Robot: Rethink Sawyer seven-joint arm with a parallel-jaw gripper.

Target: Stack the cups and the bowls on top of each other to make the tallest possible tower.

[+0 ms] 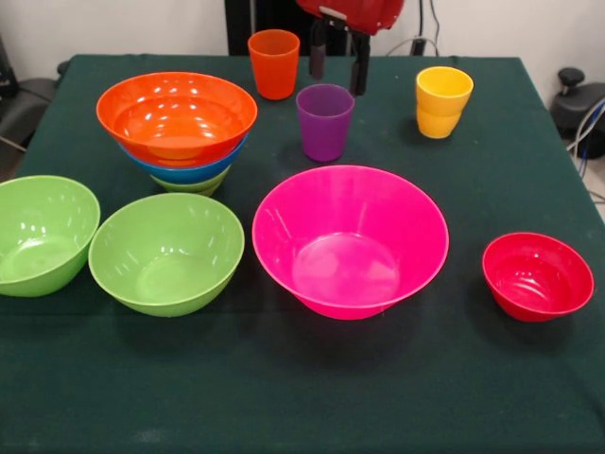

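Note:
A nested stack stands at the back left: an orange bowl in a blue bowl in a lime green bowl. Two more lime green bowls sit upright at the front left. The large pink bowl is in the middle and the small red bowl is at the right. The orange cup, purple cup and yellow cup stand upright along the back. My gripper hangs open and empty just behind and above the purple cup.
The table has a dark green cloth. The robot's black pedestal stands behind its far edge. Cables and dark equipment lie off the right side of the table.

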